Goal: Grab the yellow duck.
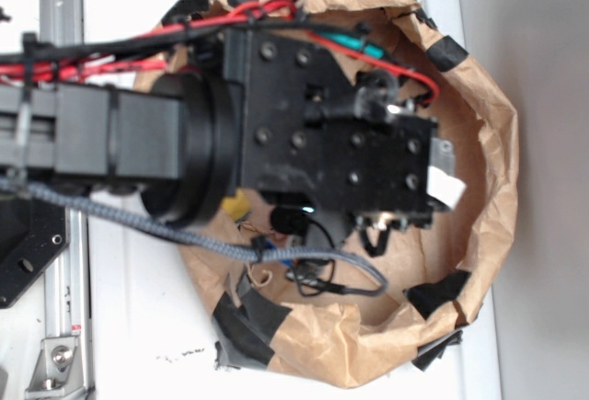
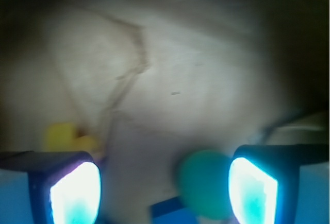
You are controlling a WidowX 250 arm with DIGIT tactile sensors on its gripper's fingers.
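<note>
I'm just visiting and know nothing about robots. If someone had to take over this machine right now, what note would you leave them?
Gripper: open, nothing held between its lit fingers, lowered into the brown paper bowl.
Yellow duck: blurry yellow shape on the bowl floor just above the left-hand finger in the wrist view, outside the gap. In the exterior view only a yellow sliver shows under the arm.
Green ball: inside the gap, beside the right-hand finger.
Done: arm is over the bowl.
Left: shift towards the duck, close on it, lift.
</note>
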